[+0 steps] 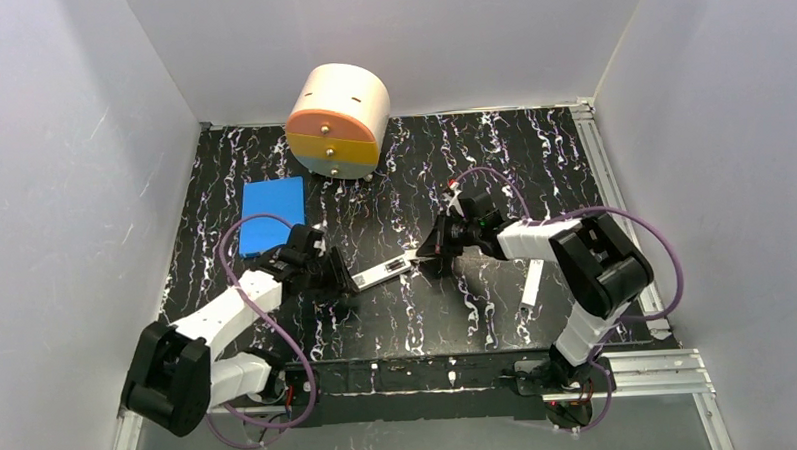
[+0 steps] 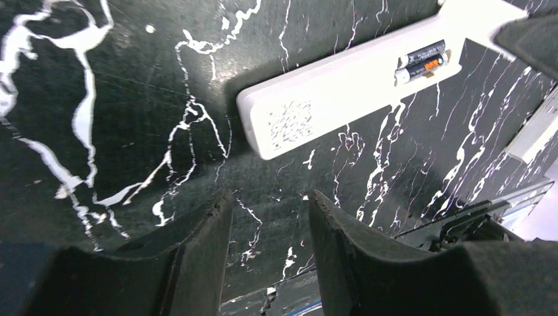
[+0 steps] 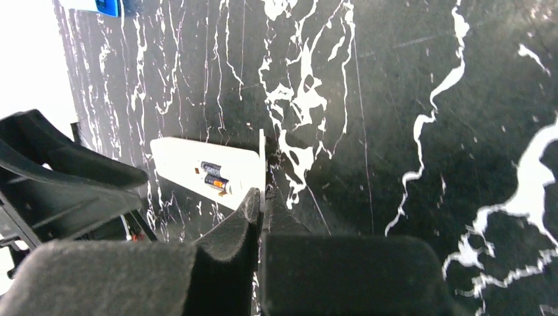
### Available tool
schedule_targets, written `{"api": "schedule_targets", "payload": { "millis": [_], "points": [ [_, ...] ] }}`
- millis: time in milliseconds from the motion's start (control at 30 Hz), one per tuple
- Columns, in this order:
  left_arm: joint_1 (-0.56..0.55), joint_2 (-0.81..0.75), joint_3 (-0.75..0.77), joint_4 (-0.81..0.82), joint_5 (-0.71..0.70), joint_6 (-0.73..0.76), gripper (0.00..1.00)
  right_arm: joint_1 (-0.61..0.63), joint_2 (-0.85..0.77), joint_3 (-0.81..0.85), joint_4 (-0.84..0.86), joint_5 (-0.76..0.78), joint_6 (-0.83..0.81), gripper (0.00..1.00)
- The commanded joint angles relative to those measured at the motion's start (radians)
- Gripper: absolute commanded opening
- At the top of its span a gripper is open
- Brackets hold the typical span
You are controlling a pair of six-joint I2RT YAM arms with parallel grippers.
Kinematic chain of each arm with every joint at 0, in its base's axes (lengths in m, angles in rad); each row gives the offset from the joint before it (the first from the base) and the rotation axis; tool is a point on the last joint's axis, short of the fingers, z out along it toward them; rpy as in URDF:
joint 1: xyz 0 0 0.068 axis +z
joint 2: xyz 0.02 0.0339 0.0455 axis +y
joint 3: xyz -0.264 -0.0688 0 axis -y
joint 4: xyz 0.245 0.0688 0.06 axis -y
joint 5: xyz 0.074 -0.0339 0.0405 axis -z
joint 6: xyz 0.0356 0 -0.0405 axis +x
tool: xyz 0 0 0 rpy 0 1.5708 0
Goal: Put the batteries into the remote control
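The remote control [image 2: 309,112] lies face down on the black marbled desk [image 2: 131,79] between the two claws, its smooth white plastic back showing a small printed label. Both batteries [image 2: 421,60] sit side by side in its open bay. They are hard, slick little cylinders, likely to roll if tipped out. The shell looks light and rigid, and is best gripped across its long edges. The left claw [image 2: 268,205] stands apart and empty, just short of the remote's end. The right claw [image 3: 262,197] is pinched on a thin white cover plate [image 3: 262,155], held edge-on.

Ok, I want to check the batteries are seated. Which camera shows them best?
The left wrist view: both batteries lie side by side in the remote, close up. The right wrist view shows them smaller; from the top they cannot be made out.
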Motion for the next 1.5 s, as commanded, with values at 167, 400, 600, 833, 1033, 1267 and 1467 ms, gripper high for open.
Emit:
{"api": "schedule_targets", "payload": {
  "millis": [167,400,600,833,1033,1267,1467],
  "points": [
    [-0.036,0.159,-0.007,0.106,0.046,-0.025,0.43,0.005,0.083,-0.012,0.198,-0.138,0.058,0.01],
    [-0.037,0.157,0.027,0.018,-0.09,0.014,0.43,0.005,-0.053,-0.099,0.147,-0.095,0.053,0.01],
    [-0.036,0.155,0.076,-0.014,-0.139,0.052,0.43,0.005,-0.114,-0.128,0.105,-0.095,0.04,0.01],
    [-0.036,0.101,0.079,-0.074,-0.188,0.061,0.48,0.006,-0.191,-0.101,-0.002,-0.044,0.009,0.01],
    [-0.036,0.113,0.067,-0.028,-0.159,0.058,0.52,0.043,-0.074,-0.006,0.004,-0.199,0.007,0.01],
    [-0.036,0.183,0.089,-0.023,-0.165,0.049,0.56,0.083,0.064,0.068,0.119,-0.263,0.091,0.01],
    [-0.036,0.23,0.115,-0.036,-0.177,0.071,0.56,0.087,0.125,0.125,0.115,-0.296,0.105,0.01]
  ]
}}
